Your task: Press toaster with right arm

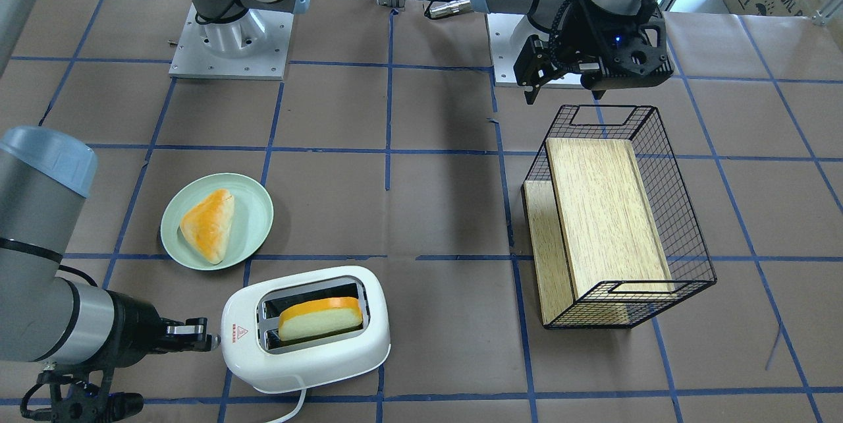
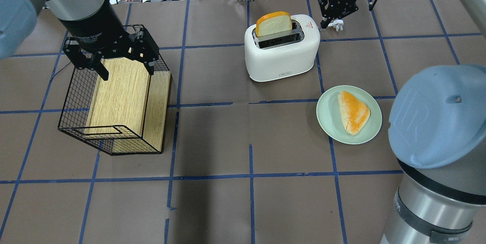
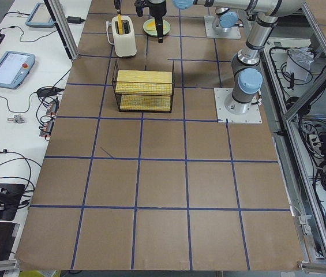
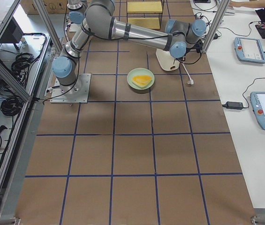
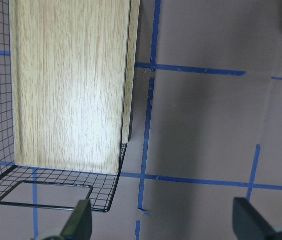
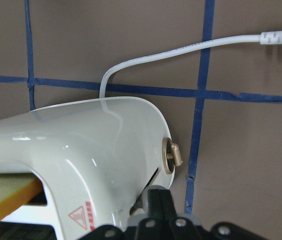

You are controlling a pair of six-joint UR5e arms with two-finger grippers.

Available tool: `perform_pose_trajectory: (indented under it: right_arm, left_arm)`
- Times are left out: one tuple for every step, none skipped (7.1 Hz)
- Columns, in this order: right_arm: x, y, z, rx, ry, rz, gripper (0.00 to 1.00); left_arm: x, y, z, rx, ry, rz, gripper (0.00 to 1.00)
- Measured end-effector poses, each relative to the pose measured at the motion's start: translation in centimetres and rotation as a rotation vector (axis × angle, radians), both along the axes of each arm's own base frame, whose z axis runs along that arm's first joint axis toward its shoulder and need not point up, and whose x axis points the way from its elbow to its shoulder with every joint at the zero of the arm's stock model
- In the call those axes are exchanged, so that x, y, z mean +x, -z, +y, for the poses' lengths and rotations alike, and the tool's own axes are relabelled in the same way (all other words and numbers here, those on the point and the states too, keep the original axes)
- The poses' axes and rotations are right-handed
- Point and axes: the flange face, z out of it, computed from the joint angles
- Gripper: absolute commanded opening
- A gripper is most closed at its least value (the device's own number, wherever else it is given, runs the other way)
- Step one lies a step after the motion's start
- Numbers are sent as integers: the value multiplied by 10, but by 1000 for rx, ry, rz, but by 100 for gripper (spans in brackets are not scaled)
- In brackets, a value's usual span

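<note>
Notes read across the front-facing view.

- Far left: the right arm [image 1: 46,278] is laid low along the table's [image 1: 435,212] near edge. The right gripper [image 1: 201,337] is brought up against the toaster's [image 1: 369,344] narrow end. Its fingers are seen drawn together with nothing held between them.
- Step in hand, as judged: the pincer tip is being set on the lever, and the press itself is not yet made. This is taken from the bread slice [image 1: 321,317], which stands high out of its slot.
- In the right wrist view the tip is placed at the slot in the end wall, just below the brass-coloured knob [image 6: 171,156]. The lever itself is hidden behind the fingers.
- Next move, as judged: a straight push downward along that slot is called for, with the body kept from tipping or sliding, since it is light plastic and unheld.
- Behind the toaster: a green plate [image 1: 263,209] with a triangular pastry [image 1: 209,224], apart from both.
- Toaster: white, rounded and glossy, two slots, with a red warning triangle [image 1: 240,332] by the near end. The white cord [image 6: 180,50] is trailed off, unplugged.
- Right: a wire basket [image 1: 685,238] holding wooden boards. The left gripper [image 2: 125,67] is held above it, spread wide and empty.
</note>
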Motion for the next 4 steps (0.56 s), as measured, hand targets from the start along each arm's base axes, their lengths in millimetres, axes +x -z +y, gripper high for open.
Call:
perform_pose_trajectory:
  right_arm:
    - [0, 6, -1, 7, -1, 0, 7]
    - [0, 12, -3, 15, -1, -1, 7]
    - [-1, 18, -5, 23, 0, -1, 7]
    - [-2, 26, -7, 32, 1, -1, 7]
  left_arm:
    - [0, 0, 0, 0, 0, 0, 100]
    - [0, 0, 0, 0, 0, 0, 100]
    - [0, 0, 0, 0, 0, 0, 100]
    - [0, 0, 0, 0, 0, 0, 100]
